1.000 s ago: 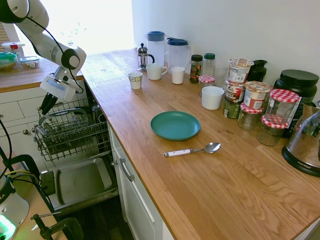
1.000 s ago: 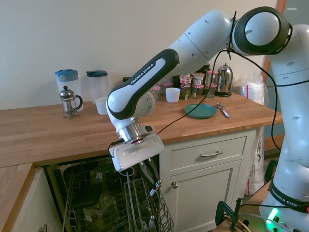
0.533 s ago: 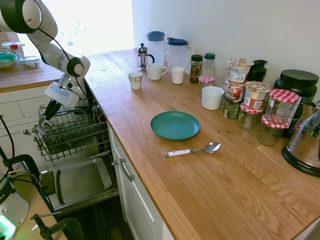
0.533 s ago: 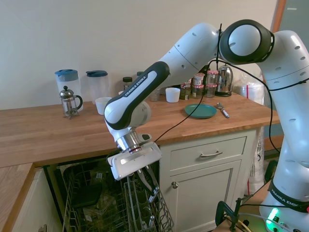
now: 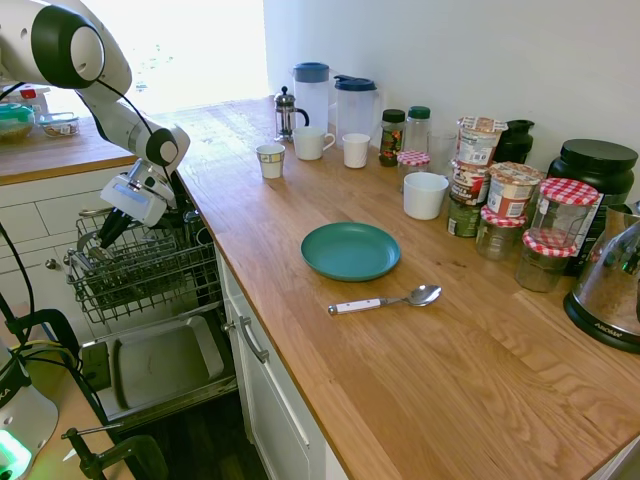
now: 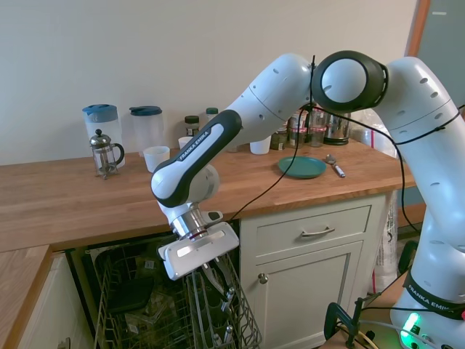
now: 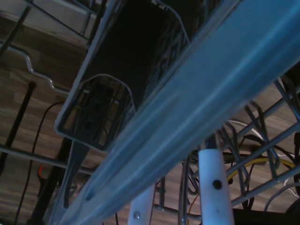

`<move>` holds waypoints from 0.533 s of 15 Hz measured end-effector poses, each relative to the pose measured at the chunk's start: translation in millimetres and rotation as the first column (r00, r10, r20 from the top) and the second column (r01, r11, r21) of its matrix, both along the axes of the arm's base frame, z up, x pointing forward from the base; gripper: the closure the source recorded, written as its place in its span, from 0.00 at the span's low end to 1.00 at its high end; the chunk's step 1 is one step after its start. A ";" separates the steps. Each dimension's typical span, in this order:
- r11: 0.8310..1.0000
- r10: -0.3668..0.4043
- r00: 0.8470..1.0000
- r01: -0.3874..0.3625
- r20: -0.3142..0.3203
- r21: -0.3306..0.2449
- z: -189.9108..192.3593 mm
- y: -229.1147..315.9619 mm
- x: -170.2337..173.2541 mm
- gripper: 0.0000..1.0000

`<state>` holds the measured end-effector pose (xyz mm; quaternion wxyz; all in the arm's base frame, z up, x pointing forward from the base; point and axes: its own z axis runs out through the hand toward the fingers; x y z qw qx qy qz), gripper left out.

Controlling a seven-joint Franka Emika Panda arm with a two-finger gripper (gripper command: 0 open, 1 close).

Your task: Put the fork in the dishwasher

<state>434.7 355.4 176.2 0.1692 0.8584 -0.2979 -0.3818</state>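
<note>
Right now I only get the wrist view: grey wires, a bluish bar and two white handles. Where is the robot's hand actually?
Observer: The gripper hangs low over the dishwasher, right beside the wooden counter.
Operator: Is the machine open, then?
Observer: Yes. Its grey-lined door lies folded down, close to the floor.
Operator: Is any cutlery up on the counter?
Observer: Only a white-handled spoon, lying next to a teal plate.
</note>
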 end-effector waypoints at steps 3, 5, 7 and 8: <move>1.000 0.001 1.000 -0.001 -0.008 -0.001 -1.7 0.8 1.8 0.00; 1.000 0.001 1.000 -0.001 -0.010 -0.002 -2.4 0.8 1.8 0.00; 1.000 -0.003 1.000 0.003 -0.006 -0.002 -4.7 -0.1 3.2 0.00; 1.000 -0.004 1.000 0.004 -0.004 -0.002 -4.5 -0.1 4.0 0.00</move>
